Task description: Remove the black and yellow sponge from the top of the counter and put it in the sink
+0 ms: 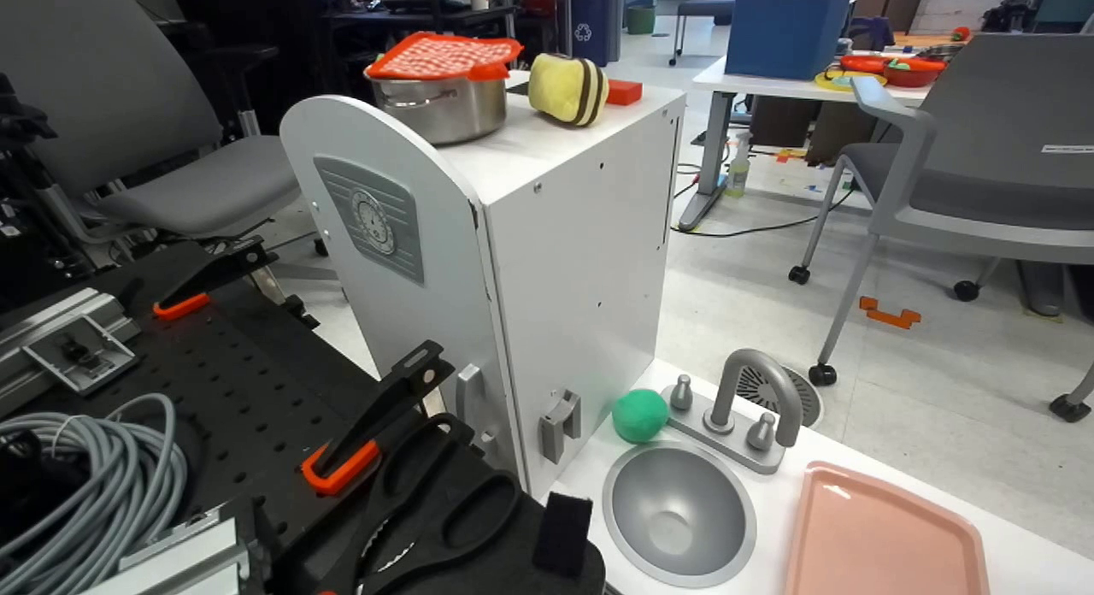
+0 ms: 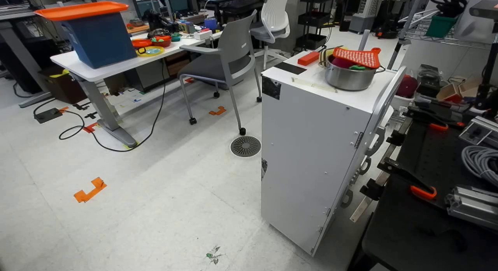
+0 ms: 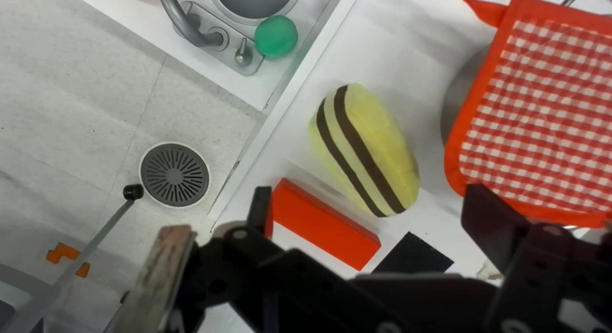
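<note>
The yellow sponge with dark stripes (image 3: pixel 366 151) lies on the white counter's top (image 3: pixel 406 36), between a red block and the pot. It shows in an exterior view (image 1: pixel 566 91) and is mostly hidden behind the pot in another (image 2: pixel 327 54). The counter (image 1: pixel 581 236) stands tall, also in an exterior view (image 2: pixel 307 158). The round metal sink (image 1: pixel 679 518) sits low beside it, at the top of the wrist view (image 3: pixel 258 0). My gripper (image 3: pixel 369 196) is open and empty above the counter top, its fingers spread wider than the sponge. It is out of both exterior views.
A metal pot (image 1: pixel 453 112) with a red checked pot holder (image 3: pixel 540 117) stands beside the sponge. A red block (image 3: pixel 325 223) lies on its other side. A green ball (image 1: pixel 639 415) and a grey faucet (image 1: pixel 761 390) border the sink. A pink tray (image 1: pixel 889 535) lies beyond.
</note>
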### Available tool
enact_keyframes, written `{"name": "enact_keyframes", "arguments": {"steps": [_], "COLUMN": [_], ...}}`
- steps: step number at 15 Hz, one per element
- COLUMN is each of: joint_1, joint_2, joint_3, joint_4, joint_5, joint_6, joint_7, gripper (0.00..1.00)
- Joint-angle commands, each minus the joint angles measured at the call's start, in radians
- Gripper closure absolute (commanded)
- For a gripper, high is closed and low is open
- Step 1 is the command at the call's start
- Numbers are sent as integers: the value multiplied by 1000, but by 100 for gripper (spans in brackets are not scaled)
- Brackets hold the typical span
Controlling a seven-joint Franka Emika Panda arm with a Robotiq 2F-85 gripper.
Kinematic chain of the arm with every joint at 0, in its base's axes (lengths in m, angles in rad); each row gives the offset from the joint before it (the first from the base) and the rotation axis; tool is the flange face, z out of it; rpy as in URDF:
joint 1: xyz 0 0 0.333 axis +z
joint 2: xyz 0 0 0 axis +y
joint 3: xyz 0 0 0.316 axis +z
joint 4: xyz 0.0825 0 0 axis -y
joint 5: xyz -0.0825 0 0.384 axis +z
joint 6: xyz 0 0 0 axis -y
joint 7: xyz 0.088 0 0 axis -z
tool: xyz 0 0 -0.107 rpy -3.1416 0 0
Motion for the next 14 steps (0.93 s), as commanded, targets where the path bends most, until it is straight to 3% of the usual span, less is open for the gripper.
{"name": "enact_keyframes", "arguments": {"steps": [1,8,14], "joint_1": [-27,-42,-46], "joint_2": [40,87,126], "joint_3": [15,18,9], "joint_4": [56,124,171], "joint_5": [29,57,33], "joint_6": [-73,-231,-278], "joint_7": [-64,-116,-117], "gripper": [0,0,0]}}
